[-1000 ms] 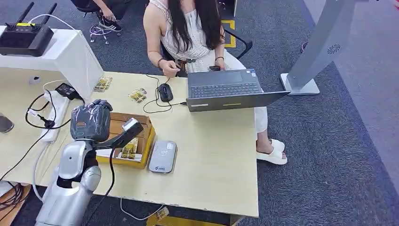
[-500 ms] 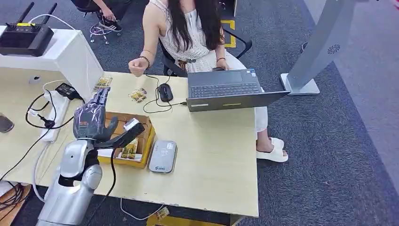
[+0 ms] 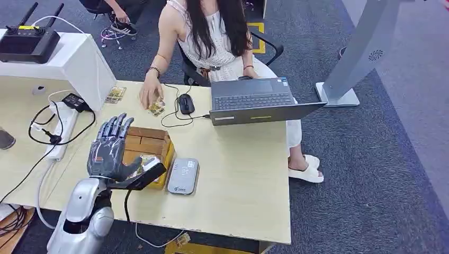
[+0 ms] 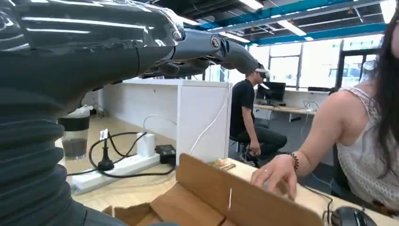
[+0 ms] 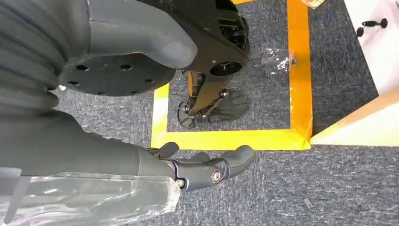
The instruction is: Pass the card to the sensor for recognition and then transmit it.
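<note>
A pale wooden office desk (image 3: 238, 174) on grey carpet, a seated person reaching for cards beside a grey laptop (image 3: 254, 100) across it.
The robot's dark left hand (image 3: 109, 148) hovers flat over the open brown cardboard box (image 3: 153, 143) holding cards (image 3: 145, 161), fingers spread, grasping nothing, likely poised to pick one; the flat grey card sensor (image 3: 183, 175) sits just beside. The right hand (image 5: 207, 169) hangs toward the floor, fingers loosely curled, empty.

Head view looks steeply down on the bench (image 3: 238, 174) from above the left robot hand (image 3: 109, 148). Left wrist view sits close behind it, facing level across the cardboard box (image 4: 221, 197); both share that box. Right wrist view faces the floor (image 5: 329, 188) past the right robot hand (image 5: 197, 165).
</note>
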